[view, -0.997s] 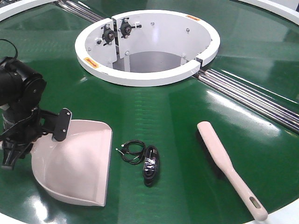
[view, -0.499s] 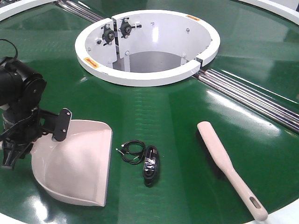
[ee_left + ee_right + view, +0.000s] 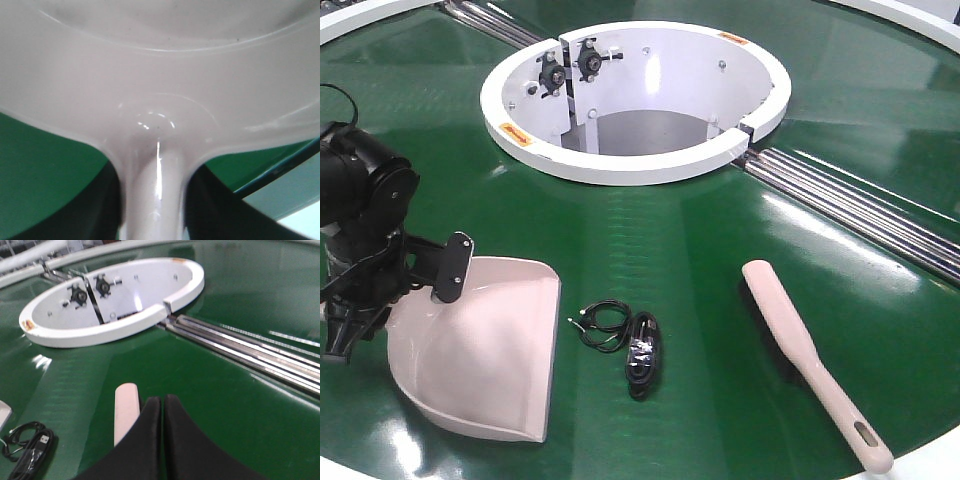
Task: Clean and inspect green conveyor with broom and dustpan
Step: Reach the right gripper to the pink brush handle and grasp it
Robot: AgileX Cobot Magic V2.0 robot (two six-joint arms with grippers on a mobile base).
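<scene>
Dustpan point(image 3: 160, 65) handle between left jaws

Beige dustpan point(image 3: 485, 350) lies left on green conveyor point(image 3: 700, 230); beige broom point(image 3: 809, 358) flat, right.

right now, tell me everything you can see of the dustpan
The dustpan is a wide beige plastic scoop, glossy and empty, with raised curved sides and a straight front lip facing the black cable. It sits low on the green conveyor, front-left. Its handle, seen only in the wrist view, runs into the left pincer, which looks closed on it.
</scene>
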